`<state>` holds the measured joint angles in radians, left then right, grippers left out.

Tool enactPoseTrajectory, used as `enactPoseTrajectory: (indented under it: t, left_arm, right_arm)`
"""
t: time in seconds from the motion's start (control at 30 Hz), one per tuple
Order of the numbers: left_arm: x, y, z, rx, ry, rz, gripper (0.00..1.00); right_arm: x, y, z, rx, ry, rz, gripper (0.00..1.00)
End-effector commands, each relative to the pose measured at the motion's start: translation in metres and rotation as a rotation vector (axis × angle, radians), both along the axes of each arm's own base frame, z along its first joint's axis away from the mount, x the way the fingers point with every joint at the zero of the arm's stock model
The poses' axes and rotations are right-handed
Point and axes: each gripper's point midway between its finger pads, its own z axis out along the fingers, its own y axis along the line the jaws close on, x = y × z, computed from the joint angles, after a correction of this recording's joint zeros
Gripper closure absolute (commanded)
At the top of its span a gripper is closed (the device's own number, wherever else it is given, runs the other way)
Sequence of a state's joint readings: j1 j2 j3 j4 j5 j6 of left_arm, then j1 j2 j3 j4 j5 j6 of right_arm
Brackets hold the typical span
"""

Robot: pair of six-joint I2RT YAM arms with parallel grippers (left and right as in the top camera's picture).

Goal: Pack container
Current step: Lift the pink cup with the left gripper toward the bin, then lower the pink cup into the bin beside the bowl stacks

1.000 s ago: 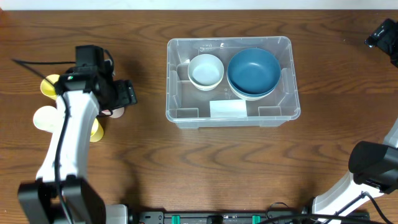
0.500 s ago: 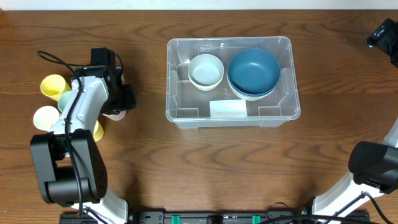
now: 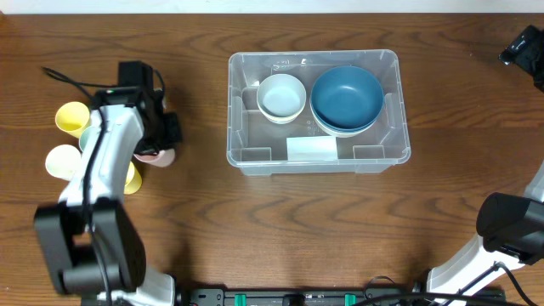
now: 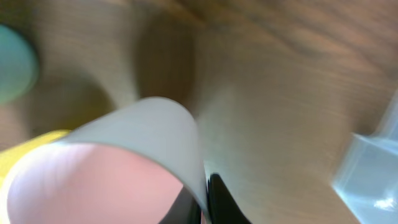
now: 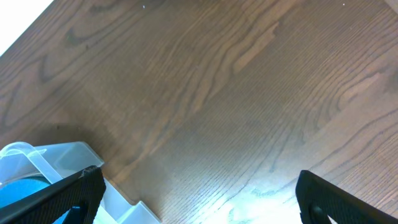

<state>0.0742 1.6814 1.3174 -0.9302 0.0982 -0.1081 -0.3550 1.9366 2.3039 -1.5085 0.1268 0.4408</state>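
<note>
Sitting just right of tabletop (image 3: 280, 229) centre, the container (image 3: 240, 127) lies w/ its long axis 9-to-3 o'clock, open top up, white label (image 3: 311, 149) side facing 6 o'clock. A cream bowl (image 3: 281, 96) & blue bowl (image 3: 346, 98) are already inside. Well apart at 9 o'clock, the left tool (image 4: 200, 202) has gone from wide to pinched on the rim of a pink cup (image 4: 93, 180) in the last sec, so the next item is prob ready to lift over. Right tool (image 5: 199, 180) sits at 2 o'clock, fingers wide apart, holding nothing.

Pink cup (image 4: 134, 146) in end effector (image 4: 203, 200)
</note>
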Motion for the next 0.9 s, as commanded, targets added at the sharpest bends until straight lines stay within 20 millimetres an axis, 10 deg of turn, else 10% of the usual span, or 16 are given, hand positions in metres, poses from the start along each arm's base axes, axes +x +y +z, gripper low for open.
enactPoseTrajectory:
  t: [0.0, 0.17, 0.37, 0.6, 0.87]
  left_arm:
    - [0.012, -0.012, 0.090, -0.006, -0.232, -0.032, 0.94]
    - [-0.013, -0.064, 0.171, -0.028, -0.452, -0.230, 0.94]
    - [-0.049, -0.157, 0.208, -0.062, -0.617, -0.698, 0.94]
    - [-0.059, -0.234, 0.184, -0.028, -0.616, -1.101, 0.94]
    - [-0.033, -0.269, 0.107, 0.004, -0.444, -1.252, 0.94]
  right_arm:
    - [0.000, -0.002, -0.004, 0.006, 0.009, -0.019, 0.01]
    - [0.000, -0.002, -0.004, 0.006, 0.009, -0.019, 0.01]
    - [0.000, -0.002, -0.004, 0.006, 0.009, -0.019, 0.01]
    - [0.000, -0.002, -0.004, 0.006, 0.009, -0.019, 0.01]
    - [0.000, -0.002, -0.004, 0.006, 0.009, -0.019, 0.01]
